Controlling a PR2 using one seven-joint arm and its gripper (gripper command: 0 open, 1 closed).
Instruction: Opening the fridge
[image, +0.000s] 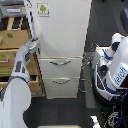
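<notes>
The fridge is a tall white unit in the middle of the exterior view. A green-and-white sticker sits near the top left of its large upper door. Below are two drawers with curved silver handles, an upper handle and a lower handle. My grey arm rises from the lower left. Its gripper is at the left edge of the upper door, near the door's bottom corner. The fingers are too small and blurred to tell how they stand. The upper door looks flush with the fridge body.
A tan wooden drawer cabinet stands directly to the exterior view's left of the fridge, behind my arm, with some drawers pulled out. A white and blue robot with cables stands on the exterior view's right. The floor is dark.
</notes>
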